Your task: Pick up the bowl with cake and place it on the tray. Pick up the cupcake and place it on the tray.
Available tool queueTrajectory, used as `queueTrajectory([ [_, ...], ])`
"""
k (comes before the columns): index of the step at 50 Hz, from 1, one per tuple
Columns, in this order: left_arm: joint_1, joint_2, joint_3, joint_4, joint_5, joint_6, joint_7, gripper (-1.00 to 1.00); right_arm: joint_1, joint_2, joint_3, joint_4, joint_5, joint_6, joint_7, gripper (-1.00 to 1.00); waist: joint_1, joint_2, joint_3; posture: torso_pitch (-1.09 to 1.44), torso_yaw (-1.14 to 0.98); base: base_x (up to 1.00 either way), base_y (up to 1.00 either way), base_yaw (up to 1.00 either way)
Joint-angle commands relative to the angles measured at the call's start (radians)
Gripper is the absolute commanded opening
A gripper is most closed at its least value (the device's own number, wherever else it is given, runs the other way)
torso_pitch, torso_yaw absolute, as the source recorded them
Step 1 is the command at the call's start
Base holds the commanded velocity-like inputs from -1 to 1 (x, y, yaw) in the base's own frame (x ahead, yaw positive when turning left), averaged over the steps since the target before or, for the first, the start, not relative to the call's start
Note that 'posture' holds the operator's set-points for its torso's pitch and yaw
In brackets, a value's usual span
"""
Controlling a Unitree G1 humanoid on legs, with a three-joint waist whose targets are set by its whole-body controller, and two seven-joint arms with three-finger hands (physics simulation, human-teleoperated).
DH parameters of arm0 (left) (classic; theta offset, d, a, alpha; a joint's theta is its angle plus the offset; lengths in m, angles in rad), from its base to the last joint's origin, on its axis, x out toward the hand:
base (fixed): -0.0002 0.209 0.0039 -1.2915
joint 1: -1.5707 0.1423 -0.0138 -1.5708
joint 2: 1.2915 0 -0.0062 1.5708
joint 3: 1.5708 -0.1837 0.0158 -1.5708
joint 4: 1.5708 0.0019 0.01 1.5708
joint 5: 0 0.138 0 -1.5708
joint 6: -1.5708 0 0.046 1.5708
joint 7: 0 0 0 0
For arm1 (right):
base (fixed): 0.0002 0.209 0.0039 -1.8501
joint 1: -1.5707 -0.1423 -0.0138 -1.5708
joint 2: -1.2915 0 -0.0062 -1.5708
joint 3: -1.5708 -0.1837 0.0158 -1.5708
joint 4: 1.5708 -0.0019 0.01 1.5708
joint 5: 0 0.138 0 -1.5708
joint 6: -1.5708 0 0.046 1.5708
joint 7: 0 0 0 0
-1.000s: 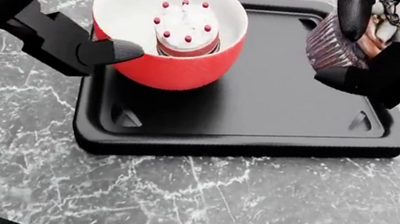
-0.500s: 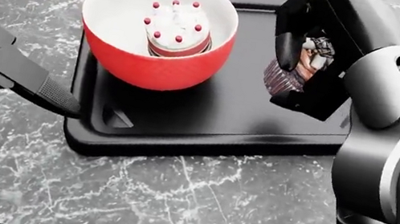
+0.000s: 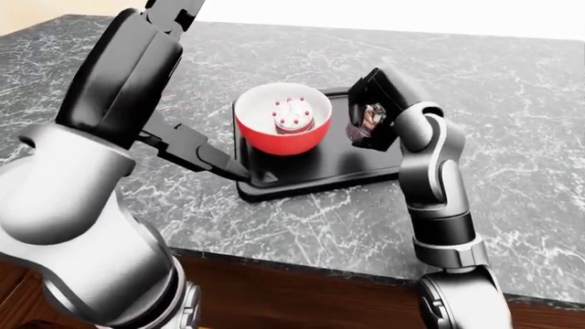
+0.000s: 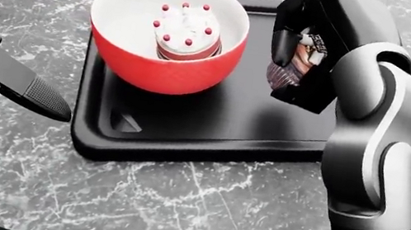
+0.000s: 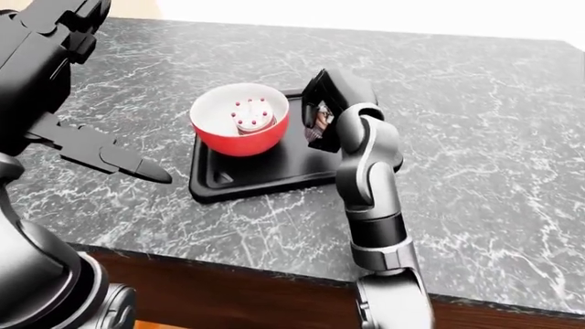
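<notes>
Far left of the head view, your left robot hand [image 4: 22, 87] is empty, fingers loose, hovering over the marble surface [image 4: 197, 214] just off the tray's left edge. Next along, the red bowl with cake [image 4: 170, 37] sits on the black tray [image 4: 185, 133], upper-left portion. That half looks done. To the right, your right robot hand [image 4: 294, 58] is clenched round the cupcake [image 4: 286, 73], held above the tray's right side, bare tray directly beneath. Lower and let go, I'd say. No readable labels anywhere.
</notes>
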State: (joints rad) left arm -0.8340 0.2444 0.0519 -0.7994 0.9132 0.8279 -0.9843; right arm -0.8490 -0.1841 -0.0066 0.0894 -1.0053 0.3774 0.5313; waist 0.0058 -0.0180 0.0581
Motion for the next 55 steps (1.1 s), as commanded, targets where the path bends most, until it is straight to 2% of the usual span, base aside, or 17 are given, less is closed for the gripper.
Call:
queueTrajectory([
  [1, -0.022, 0.008, 0.009, -0.012, -0.002, -0.015, 0.021, 1.00, -0.028, -0.012, -0.012, -0.050, -0.011, -0.012, -0.016, -0.74, -0.001, 0.003, -0.029, 0.00, 0.00, 0.00, 0.00, 0.00],
  [5, -0.024, 0.013, 0.008, -0.015, -0.001, -0.006, 0.018, 1.00, -0.010, -0.013, -0.012, -0.044, -0.012, -0.015, -0.015, -0.53, -0.001, 0.002, -0.029, 0.00, 0.00, 0.00, 0.00, 0.00],
  [12, -0.009, 0.015, 0.011, -0.018, -0.013, -0.011, 0.031, 1.00, 0.015, -0.025, -0.022, -0.027, -0.006, -0.028, -0.028, -0.46, 0.000, 0.002, -0.031, 0.00, 0.00, 0.00, 0.00, 0.00],
  [19, -0.008, 0.018, 0.014, -0.017, -0.017, -0.009, 0.035, 1.00, 0.016, -0.029, -0.024, -0.017, -0.001, -0.032, -0.033, 0.05, 0.001, 0.000, -0.031, 0.00, 0.00, 0.00, 0.00, 0.00],
  [23, -0.008, 0.020, 0.015, -0.018, -0.019, -0.007, 0.035, 1.00, 0.018, -0.031, -0.025, -0.028, -0.004, -0.026, -0.024, 0.22, 0.001, 0.000, -0.031, 0.00, 0.00, 0.00, 0.00, 0.00],
  [28, -0.003, 0.023, 0.018, -0.022, -0.022, -0.005, 0.036, 1.00, 0.016, -0.034, -0.027, -0.023, -0.002, -0.026, -0.025, 0.29, 0.001, 0.001, -0.030, 0.00, 0.00, 0.00, 0.00, 0.00],
  [33, -0.008, 0.028, 0.017, -0.024, -0.023, 0.003, 0.034, 1.00, 0.016, -0.036, -0.028, -0.030, -0.002, -0.019, -0.019, 0.55, 0.001, 0.002, -0.031, 0.00, 0.00, 0.00, 0.00, 0.00],
  [40, -0.014, 0.033, 0.017, -0.025, -0.024, 0.011, 0.033, 1.00, 0.014, -0.051, -0.041, -0.092, -0.001, 0.006, 0.025, 0.53, 0.000, 0.003, -0.030, 0.00, 0.00, 0.00, 0.00, 0.00],
  [45, -0.002, 0.028, 0.018, -0.025, -0.027, 0.004, 0.041, 1.00, 0.047, -0.089, -0.085, -0.309, 0.008, 0.089, 0.153, 0.55, 0.003, 0.001, -0.026, 0.00, 0.00, 0.00, 0.00, 0.00],
  [51, -0.028, 0.028, 0.006, -0.014, -0.010, 0.019, 0.031, 1.00, 0.072, -0.139, -0.139, -0.497, 0.050, 0.194, 0.249, 0.54, 0.003, -0.005, -0.023, 0.00, 0.00, 0.00, 0.00, 0.00],
  [55, -0.037, 0.018, -0.001, -0.010, 0.005, 0.016, 0.024, 1.00, 0.068, -0.182, -0.151, -0.586, 0.053, 0.258, 0.303, 0.57, 0.002, -0.008, -0.022, 0.00, 0.00, 0.00, 0.00, 0.00],
])
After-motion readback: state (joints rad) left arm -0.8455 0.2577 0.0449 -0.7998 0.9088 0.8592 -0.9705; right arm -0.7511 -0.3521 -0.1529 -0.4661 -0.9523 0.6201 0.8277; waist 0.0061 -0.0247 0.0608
